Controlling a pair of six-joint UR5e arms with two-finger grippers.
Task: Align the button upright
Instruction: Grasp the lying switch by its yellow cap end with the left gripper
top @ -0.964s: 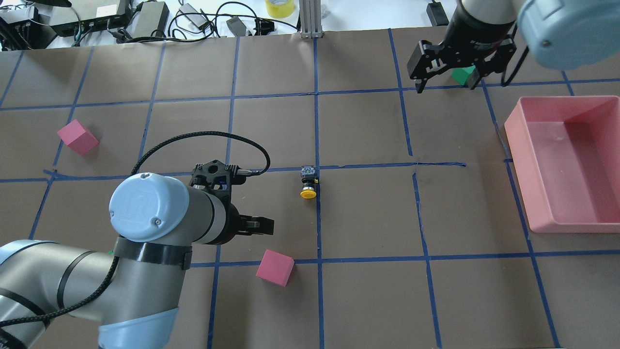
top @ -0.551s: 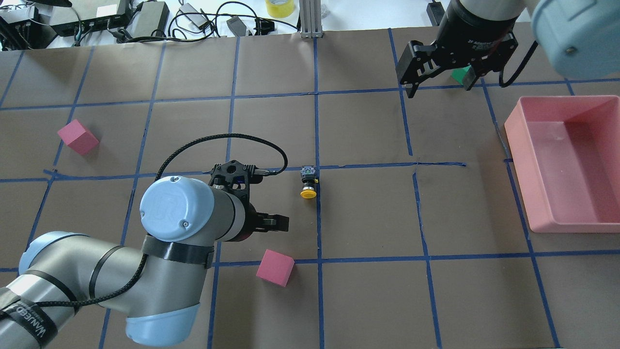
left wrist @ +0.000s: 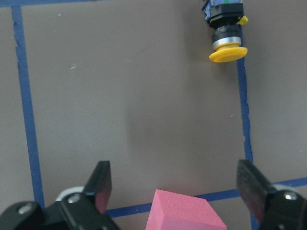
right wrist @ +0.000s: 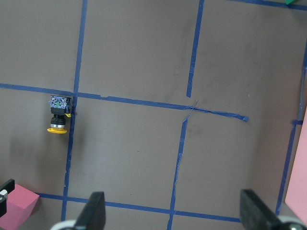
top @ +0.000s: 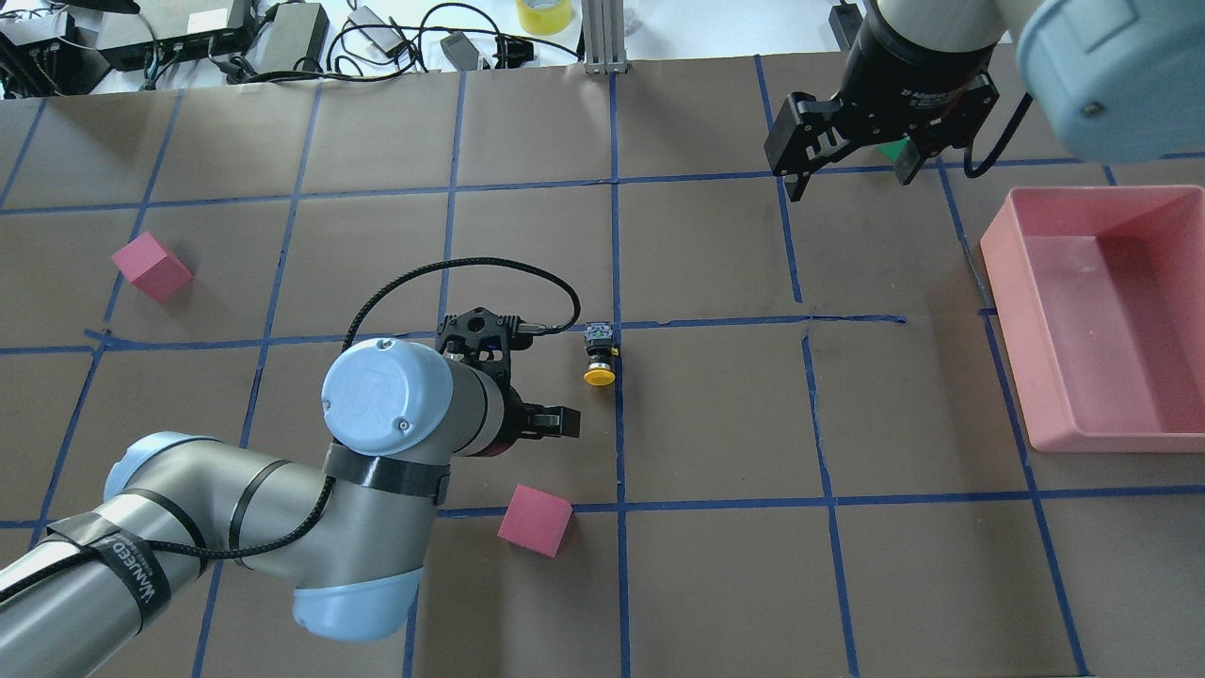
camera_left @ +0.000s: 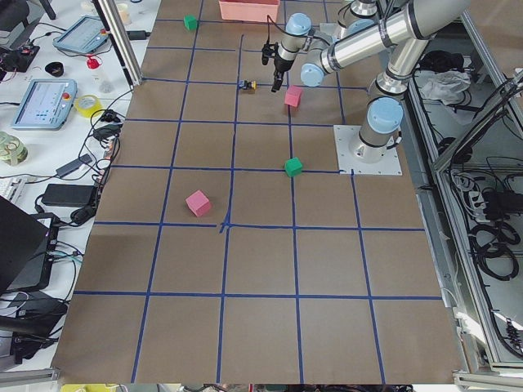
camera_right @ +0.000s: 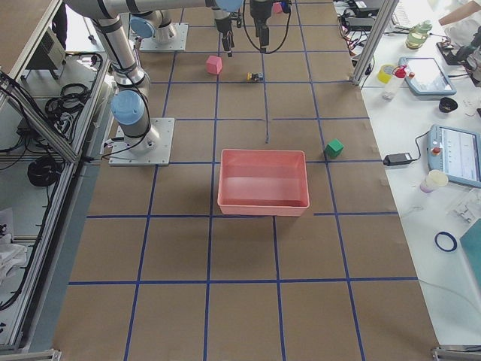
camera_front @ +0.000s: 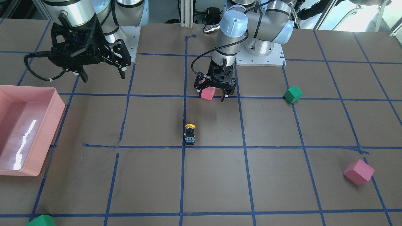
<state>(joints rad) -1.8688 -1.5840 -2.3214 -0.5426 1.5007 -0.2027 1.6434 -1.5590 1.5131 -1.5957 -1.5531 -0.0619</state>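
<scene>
To the left, the left gripper (left wrist: pixel 172 175) is held spread wide and empty above the worktop (top: pixel 715 424), with a matt pink foam cube (top: pixel 535 520) lying near it. Right of that gripper, close by but not touched, the button (top: pixel 599 355) is found on its side at the worktop's middle. It is laid along a strip of blue tape (top: pixel 619 452) just below a tape crossing, with its cap turned toward the robot. It is judged to be light, rigid and fairly sturdy: a smooth yellow mushroom cap, a silvery collar, a squarish black plastic body and a terminal block. The rounded cap is likely to slip or roll between fingers, so a hold is better taken across the flat sides of the black body, behind the collar. Once stood on its small block, it may be tipped easily by the wider cap. Some grip should be given by the matt brown paper of the worktop. Further right, the right gripper (top: pixel 850 182) is likewise held wide and empty, well apart from the button, and a smooth pink plastic bin (top: pixel 1000 273) is set at the right edge.
</scene>
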